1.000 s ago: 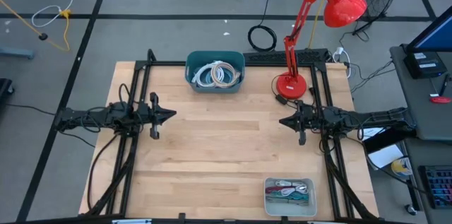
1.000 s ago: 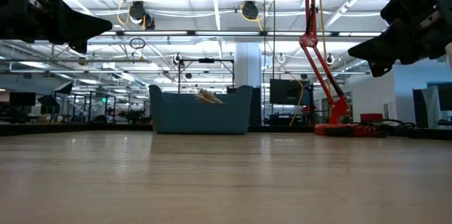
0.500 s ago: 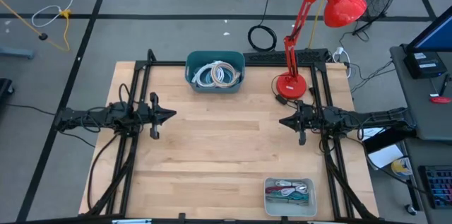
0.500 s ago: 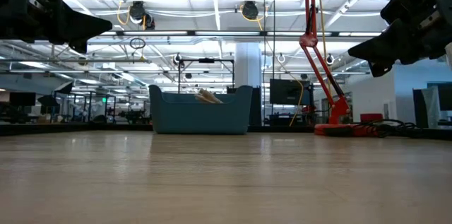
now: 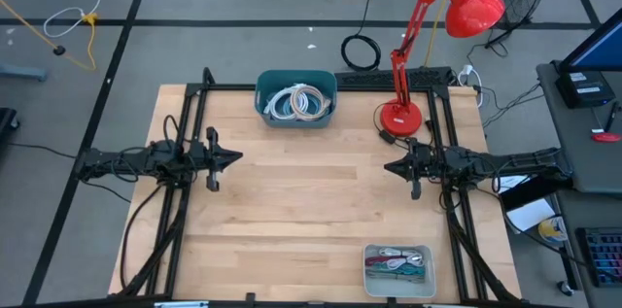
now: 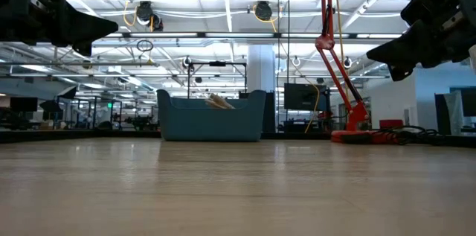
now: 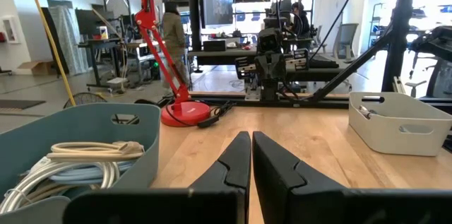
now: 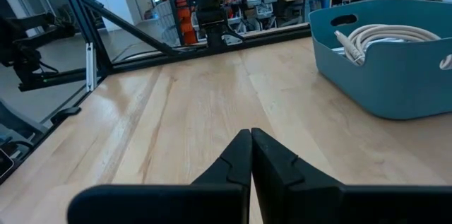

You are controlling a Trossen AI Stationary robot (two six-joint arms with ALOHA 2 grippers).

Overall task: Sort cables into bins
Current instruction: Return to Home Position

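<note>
Now shows the left tool (image 5: 236, 159) raised above the left side of the surface (image 5: 311, 211), fingers pressed together on nothing, tips pointing toward the middle. Faces the right tool (image 5: 387, 166) across the bare wood, likewise raised, likewise closed and empty, well apart from its twin. Finds the dark teal tub (image 5: 295, 121) at the far edge, between the two arms, holding cable coils (image 5: 299, 102) in white, beige and light blue. Places the pale grey tray (image 5: 398, 247) at the near edge on the right arm's side, with short cable pieces (image 5: 398, 265) in maroon, teal and grey lying inside. Sets a red lamp (image 5: 400, 117) near the far right corner, base apart from the tub, and a black coiled cord (image 5: 362, 52) on the floor beyond.
</note>
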